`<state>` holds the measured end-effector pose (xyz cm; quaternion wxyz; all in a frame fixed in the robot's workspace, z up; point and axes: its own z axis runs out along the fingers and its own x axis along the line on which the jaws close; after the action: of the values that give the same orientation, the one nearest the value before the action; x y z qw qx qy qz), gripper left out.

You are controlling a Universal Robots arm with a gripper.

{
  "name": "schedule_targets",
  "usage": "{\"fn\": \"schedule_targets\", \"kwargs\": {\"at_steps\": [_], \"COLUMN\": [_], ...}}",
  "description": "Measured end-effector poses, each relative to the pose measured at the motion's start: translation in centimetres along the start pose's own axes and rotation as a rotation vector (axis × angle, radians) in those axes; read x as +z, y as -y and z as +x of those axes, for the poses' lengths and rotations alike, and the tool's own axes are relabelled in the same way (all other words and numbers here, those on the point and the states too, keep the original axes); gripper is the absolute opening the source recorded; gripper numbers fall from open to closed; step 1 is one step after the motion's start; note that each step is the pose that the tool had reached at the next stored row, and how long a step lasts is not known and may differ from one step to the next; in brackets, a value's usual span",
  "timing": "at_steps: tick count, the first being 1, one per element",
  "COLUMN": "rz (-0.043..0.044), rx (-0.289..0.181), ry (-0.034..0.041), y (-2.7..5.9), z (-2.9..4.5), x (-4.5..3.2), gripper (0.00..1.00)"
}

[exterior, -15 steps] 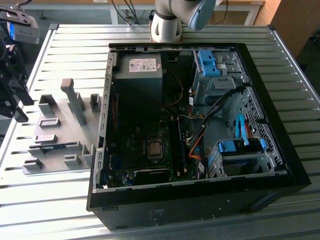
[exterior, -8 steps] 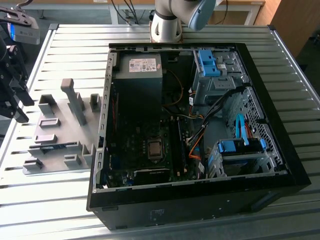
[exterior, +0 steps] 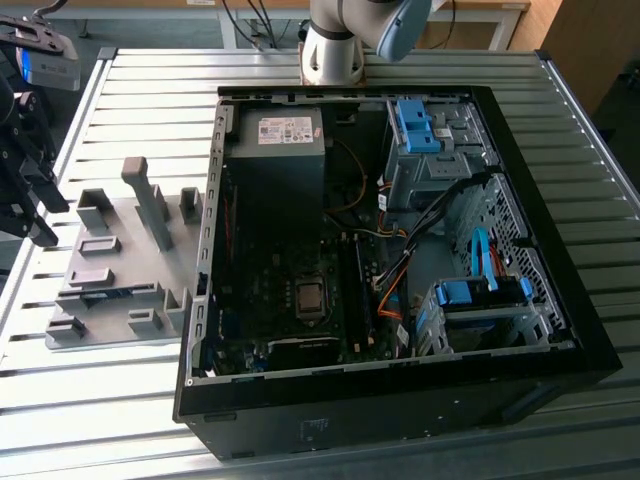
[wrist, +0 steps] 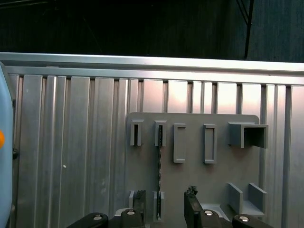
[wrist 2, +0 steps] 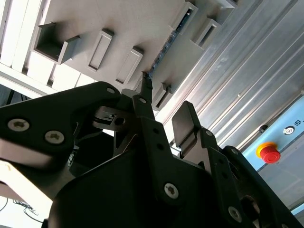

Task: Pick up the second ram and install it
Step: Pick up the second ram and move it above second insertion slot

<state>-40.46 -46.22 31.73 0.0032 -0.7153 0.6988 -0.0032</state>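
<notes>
— Black fingers (wrist: 192, 202) closest to the lens: yours?
— Mine. My gripper (wrist: 166, 191) hangs over the grey holder (wrist: 190, 175), fingers spread apart, gripping nothing.
— And the second ram (wrist: 159, 161)?
— Standing on edge in the holder's slots. The first wrist view sights it edge-on: a thin dark line bridging two slot blocks, in line with the gap between my fingertips.
— What does the second wrist view add?
— A slanted look along the same stick, beyond one fingertip, plus a red stop button (wrist 2: 268, 152) on a pale panel (wrist 2: 292, 147) beside the ribbed metal table (wrist 2: 228, 85).
— And the exterior view?
— It brings in the open computer case (exterior: 380, 250), lying just beside the holder toward the exterior view's right, while my gripper sits at the exterior view's left edge.
</notes>
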Motion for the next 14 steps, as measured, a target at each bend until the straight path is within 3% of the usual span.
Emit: {"fn": "schedule_targets", "kwargs": {"at_steps": [6, 11, 14], "rz": [0.0002, 0.0000, -0.0001], "rx": [0.000, 0.004, 0.030], "ry": [0.0002, 0.0001, -0.0003], "y": [-0.01, -0.06, -0.06], "z": [0.08, 0.14, 0.15], "x": [0.25, 1.14, 1.69], "gripper": [0.45, 0.45, 0.45]}}
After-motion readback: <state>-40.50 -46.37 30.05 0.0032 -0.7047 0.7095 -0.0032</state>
